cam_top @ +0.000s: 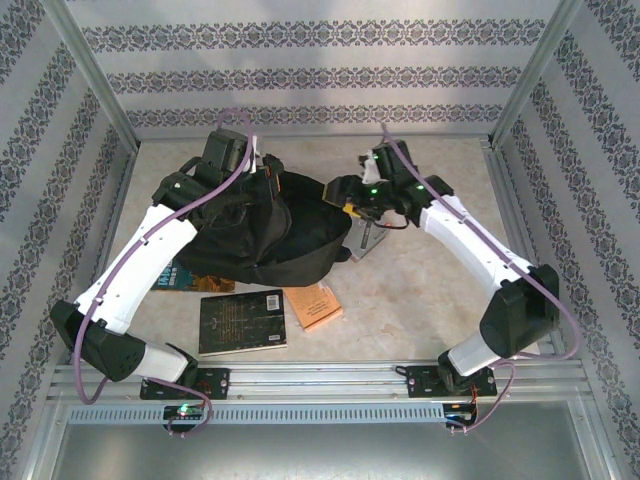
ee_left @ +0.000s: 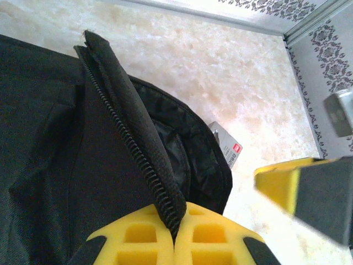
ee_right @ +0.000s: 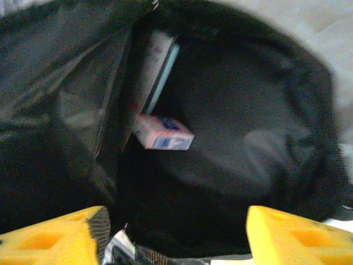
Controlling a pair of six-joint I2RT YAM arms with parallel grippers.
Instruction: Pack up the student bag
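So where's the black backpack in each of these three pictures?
Top external: the student bag, centre-left on the table.
Left wrist: left half, zip edge pinched by the left gripper.
Right wrist: its open inside, centre.
Shared landmark: the pale table.

- Dark book (cam_top: 242, 322): flat on the table (cam_top: 430, 300), near edge.
- Orange book (cam_top: 317, 305): just beside its right side, tilted.
- Teal book (cam_top: 180, 277): partly covered by the student bag (cam_top: 270, 235).
- Grey packet (ee_left: 229, 144), red mark: pokes out from behind the fabric.
- Small pink-and-blue box (ee_right: 164, 134): inside, blurred; a pale flat item (ee_right: 159, 63) with a teal edge stands behind it.
- Walls (cam_top: 320, 70): striped patterned paper.
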